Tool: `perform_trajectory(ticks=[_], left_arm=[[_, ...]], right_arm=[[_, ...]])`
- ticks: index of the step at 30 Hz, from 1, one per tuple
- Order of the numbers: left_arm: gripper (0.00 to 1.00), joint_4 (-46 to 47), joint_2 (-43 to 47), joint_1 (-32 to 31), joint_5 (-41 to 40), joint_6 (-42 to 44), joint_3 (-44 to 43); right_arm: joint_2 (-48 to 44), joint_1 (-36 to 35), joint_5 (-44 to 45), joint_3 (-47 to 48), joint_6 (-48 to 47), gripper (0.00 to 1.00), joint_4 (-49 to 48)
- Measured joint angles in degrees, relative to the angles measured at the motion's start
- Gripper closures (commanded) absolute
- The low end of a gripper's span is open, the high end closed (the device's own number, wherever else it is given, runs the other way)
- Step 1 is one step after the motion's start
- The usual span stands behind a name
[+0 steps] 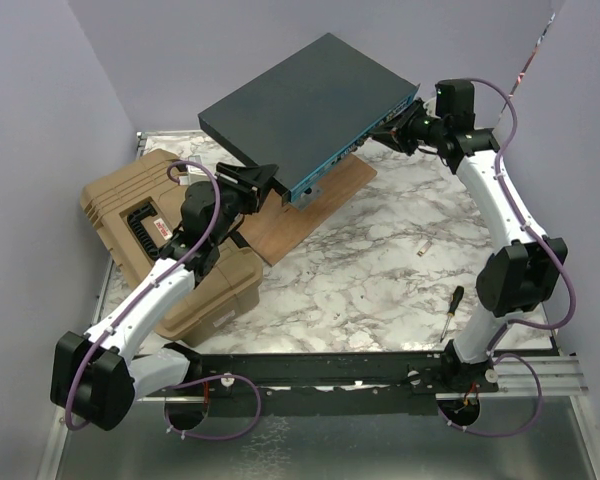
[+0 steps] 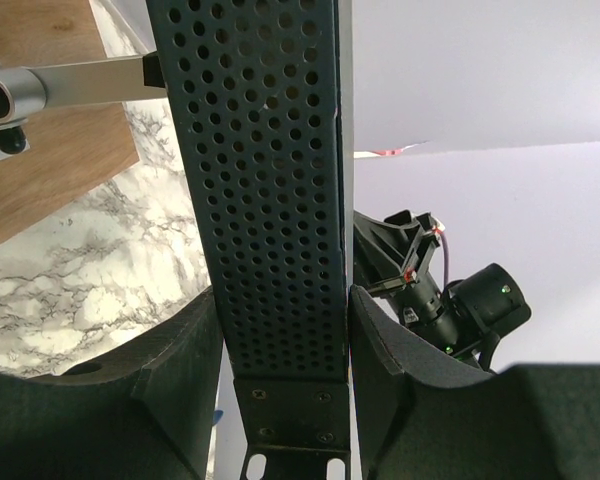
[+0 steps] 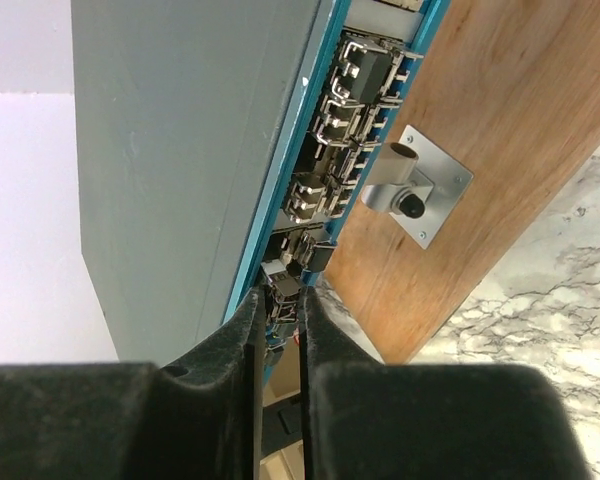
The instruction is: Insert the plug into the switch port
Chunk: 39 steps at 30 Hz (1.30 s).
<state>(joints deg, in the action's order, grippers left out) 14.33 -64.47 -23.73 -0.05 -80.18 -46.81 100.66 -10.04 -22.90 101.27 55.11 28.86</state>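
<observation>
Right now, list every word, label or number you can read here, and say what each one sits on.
Red-and-white sticker on the tan ribbed plastic case: too small to read.
Teal-blue front face of the flat dark grey metal switch: no markings legible.
Nothing else shows any text.

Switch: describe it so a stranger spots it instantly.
Far across the white marble tabletop, above the brown wooden board, a wide flat dark grey metal switch sits raised and tilted. Unlike the tan ribbed plastic case beside it, its front is teal-blue with ports.
</observation>
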Motion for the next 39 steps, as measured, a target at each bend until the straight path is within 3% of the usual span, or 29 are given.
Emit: perform_trajectory(ticks=[6,19,24,31,39], left_arm=[[1.00,-0.2,0.7,0.0,-0.7,0.3,0.4],[1.00,-0.3,0.7,-0.2,-0.9,0.8,0.4],[1.00,-0.3,0.7,-0.2,-0.9,0.9,0.4],[1.00,-0.3,0.7,-0.2,-0.9,1.0,0.4],[1.00,-0.3,0.7,-0.2,-0.9,1.2,0.4]], right_arm=[[-0.6,-0.1,0.9,-0.5,-2.8,0.68,-1.0],[-5.1,1.5,-2.2,-7.9,-8.1,0.69,-12.7],[-7.8,2.9,-4.2,-14.0,-14.7,0.77,-18.2],[-10.5,4.8,-7.7,-19.1,-26.8,0.99,-22.6],[-10.4,4.7,-12.2,-19.1,-31.0,0.99,-25.9]])
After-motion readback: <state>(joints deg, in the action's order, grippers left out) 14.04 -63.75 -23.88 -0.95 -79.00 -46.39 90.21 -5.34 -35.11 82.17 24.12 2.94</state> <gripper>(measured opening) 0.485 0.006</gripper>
